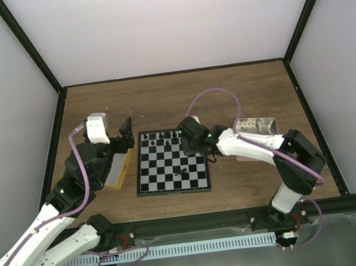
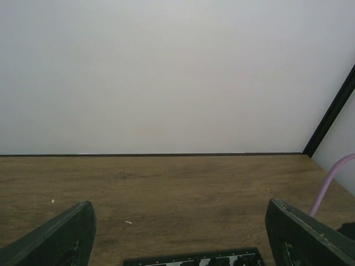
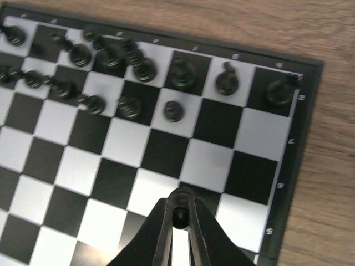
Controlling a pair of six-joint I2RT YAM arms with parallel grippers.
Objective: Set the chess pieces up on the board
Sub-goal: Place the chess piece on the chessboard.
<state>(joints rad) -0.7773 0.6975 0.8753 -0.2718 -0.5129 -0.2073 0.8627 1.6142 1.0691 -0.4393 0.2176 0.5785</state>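
Pawn job: my right gripper (image 3: 178, 206) pinched one tiny black chess piece (image 3: 178, 214) over the flat black-and-white checked board (image 3: 161, 152), near its right edge. Squares beside the last set pawn (image 3: 173, 111) sat empty, so I reckoned: lower straight, centre on sq, release w/o nudging neighbours. Left gripper (image 2: 178, 221) hung spread

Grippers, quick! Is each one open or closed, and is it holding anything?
Left gripper: open, holding nothing.
Right gripper: closed on a small black chess piece.
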